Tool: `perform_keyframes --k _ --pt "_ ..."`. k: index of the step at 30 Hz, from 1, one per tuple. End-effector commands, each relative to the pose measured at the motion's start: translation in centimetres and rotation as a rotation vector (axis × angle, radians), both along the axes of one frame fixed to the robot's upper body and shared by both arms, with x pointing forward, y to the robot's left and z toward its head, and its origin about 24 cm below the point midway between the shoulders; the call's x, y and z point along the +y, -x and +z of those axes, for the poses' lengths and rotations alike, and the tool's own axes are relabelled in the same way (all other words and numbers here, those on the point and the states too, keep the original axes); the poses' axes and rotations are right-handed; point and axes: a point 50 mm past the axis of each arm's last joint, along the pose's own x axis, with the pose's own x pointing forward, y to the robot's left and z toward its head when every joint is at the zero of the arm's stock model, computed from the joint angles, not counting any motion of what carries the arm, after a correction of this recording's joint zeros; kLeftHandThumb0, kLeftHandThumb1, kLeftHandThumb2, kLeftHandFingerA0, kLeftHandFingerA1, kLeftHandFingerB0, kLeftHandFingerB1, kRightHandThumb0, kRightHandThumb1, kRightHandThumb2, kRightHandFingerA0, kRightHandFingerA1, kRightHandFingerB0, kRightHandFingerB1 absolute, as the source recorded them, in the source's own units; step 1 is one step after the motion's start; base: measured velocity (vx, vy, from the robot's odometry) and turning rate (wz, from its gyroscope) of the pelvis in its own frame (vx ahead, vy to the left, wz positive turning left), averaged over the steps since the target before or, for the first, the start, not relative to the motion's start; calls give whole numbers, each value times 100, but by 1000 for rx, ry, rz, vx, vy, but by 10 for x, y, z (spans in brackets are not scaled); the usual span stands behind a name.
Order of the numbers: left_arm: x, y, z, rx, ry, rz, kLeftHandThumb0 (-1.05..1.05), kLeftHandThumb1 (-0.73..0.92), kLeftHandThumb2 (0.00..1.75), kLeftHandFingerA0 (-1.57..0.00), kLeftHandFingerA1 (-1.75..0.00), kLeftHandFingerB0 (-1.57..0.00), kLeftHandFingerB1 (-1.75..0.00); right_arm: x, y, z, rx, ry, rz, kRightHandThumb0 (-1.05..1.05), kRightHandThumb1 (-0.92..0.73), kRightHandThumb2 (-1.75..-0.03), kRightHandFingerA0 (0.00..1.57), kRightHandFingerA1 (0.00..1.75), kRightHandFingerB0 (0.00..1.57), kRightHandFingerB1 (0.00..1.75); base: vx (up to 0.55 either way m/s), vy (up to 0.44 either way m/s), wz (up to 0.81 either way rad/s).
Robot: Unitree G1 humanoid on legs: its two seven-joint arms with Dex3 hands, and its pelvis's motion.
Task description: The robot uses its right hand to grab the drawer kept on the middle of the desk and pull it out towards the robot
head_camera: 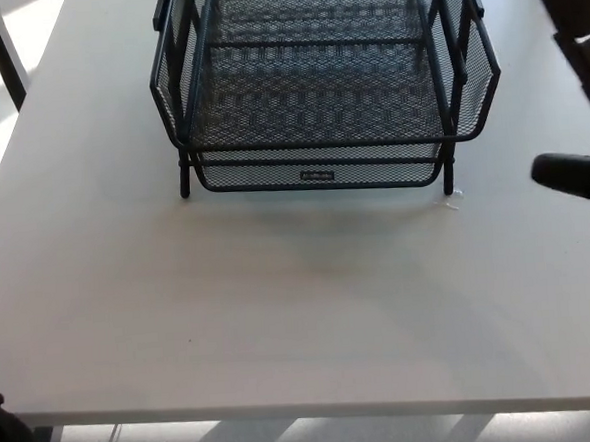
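Drawer (322, 169): 1, desk (280, 302): 1

You have a black drawer (320, 99) of wire mesh, its walls and floor a fine honeycomb weave, framed by plain black rods. A small dark label with pale lettering sits on its front edge at 6 o'clock. The bench (280, 302) under it is plain matt white, unpatterned, greyed by soft shadow near the drawer. At 3 o'clock your right hand (579, 83) shows glossy black with two thin white bands.
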Motion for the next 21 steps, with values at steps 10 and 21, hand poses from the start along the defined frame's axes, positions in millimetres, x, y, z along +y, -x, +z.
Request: perform_keyframes --k 10,21 --pt "7 2 4 -4 -37 -5 -35 56 57 -78 -81 -79 -55 -133 58 -7 27 -215 -592 -105 -69 -104 0 8 0 8 0 0 0" --pt "8 3 3 -8 -38 -2 -31 55 57 -79 -81 -79 -55 -209 99 -48 147 -379 -905 -105 -74 -115 0 12 0 21 0 0 0"
